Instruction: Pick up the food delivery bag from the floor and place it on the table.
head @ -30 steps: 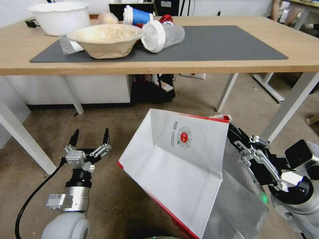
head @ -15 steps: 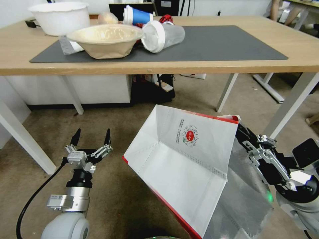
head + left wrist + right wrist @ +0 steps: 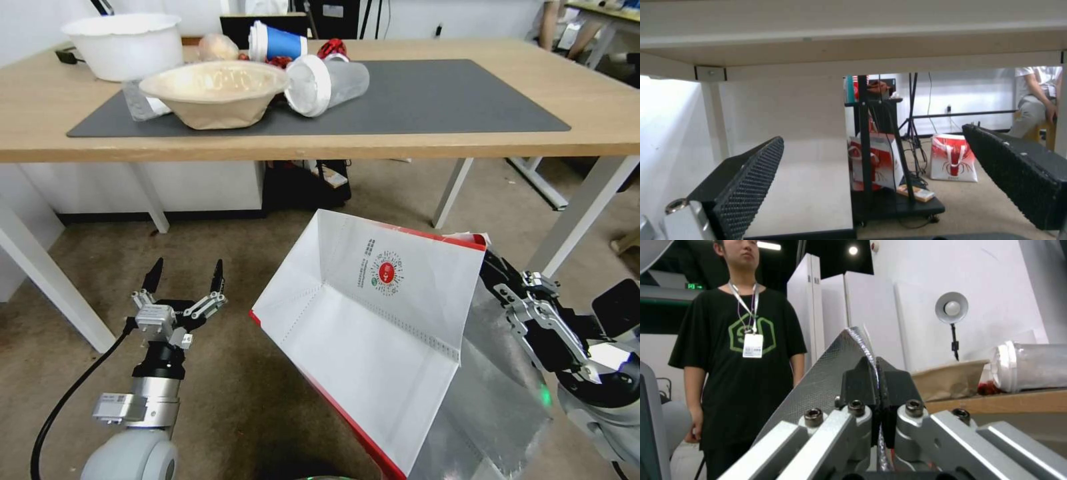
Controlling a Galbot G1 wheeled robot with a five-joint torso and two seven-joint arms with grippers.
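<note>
A: Where's the bag [image 3: 373, 333]?

B: Off the floor [image 3: 227, 400], hanging tilted below the table's [image 3: 413, 143] near edge, towards its right end. Mouth faces the robot, white inside showing, red logo on the far wall.

A: Who has it?

B: Right gripper [image 3: 490, 267]. Fingers pressed together on the foil rim at the bag's upper right corner; the right wrist view shows the sheet pinched thin between the two black pads [image 3: 860, 380].

A: Left one?

B: Left gripper [image 3: 183, 275] idle, low over the floor, under the table's near left part. Fingers spread, nothing between them.

A: Advice for the lift?

B: My read: one corner pinch on thin foil, so the bag may swing or tear. Raise it slowly and straight until its bottom is well above the tabletop before moving forward. The near edge is the thing to catch on.

A: Landing spot?

B: The mat's [image 3: 453, 100] right half is bare. The bowl [image 3: 213, 90] and tipped cup [image 3: 330, 83] crowd the left half; keep away from those. Set the base flat before letting go, or it will likely topple.
</note>
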